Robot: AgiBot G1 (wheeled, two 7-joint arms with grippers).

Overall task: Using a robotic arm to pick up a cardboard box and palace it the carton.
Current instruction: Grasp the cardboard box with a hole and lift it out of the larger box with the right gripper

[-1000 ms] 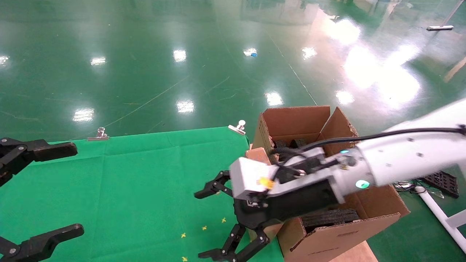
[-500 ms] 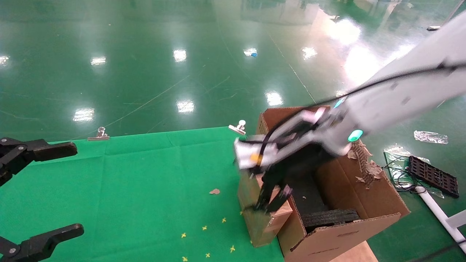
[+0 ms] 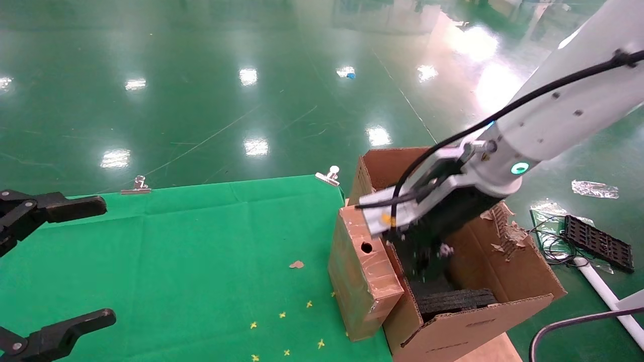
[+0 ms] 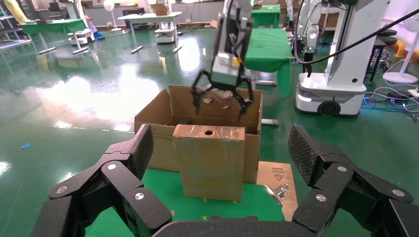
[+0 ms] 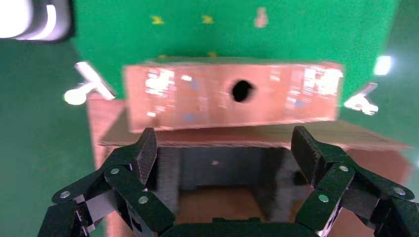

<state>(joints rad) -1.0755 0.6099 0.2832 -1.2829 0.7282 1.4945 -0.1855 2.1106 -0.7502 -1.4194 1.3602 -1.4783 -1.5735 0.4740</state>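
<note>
The cardboard box stands upright on the green cloth, its taped top with the round hole facing up. It leans against the outer left wall of the carton. The robotic arm's right gripper hangs open and empty just inside the carton's rim, beside the box top and over the black foam. In the right wrist view its fingers straddle the foam, with the box just beyond them. The left wrist view shows the box, the carton and the right gripper above them. My left gripper is parked open at the cloth's left edge.
Metal clips pin the cloth's far edge. A cardboard scrap and yellow bits lie on the cloth. A black tray, cables and a white pipe lie on the floor right of the carton. A wooden board pokes out under it.
The right gripper came down from over the cloth, passed the box top, and swung right over the carton's opening. The box is now uncovered and stands free. The left gripper stayed still.
</note>
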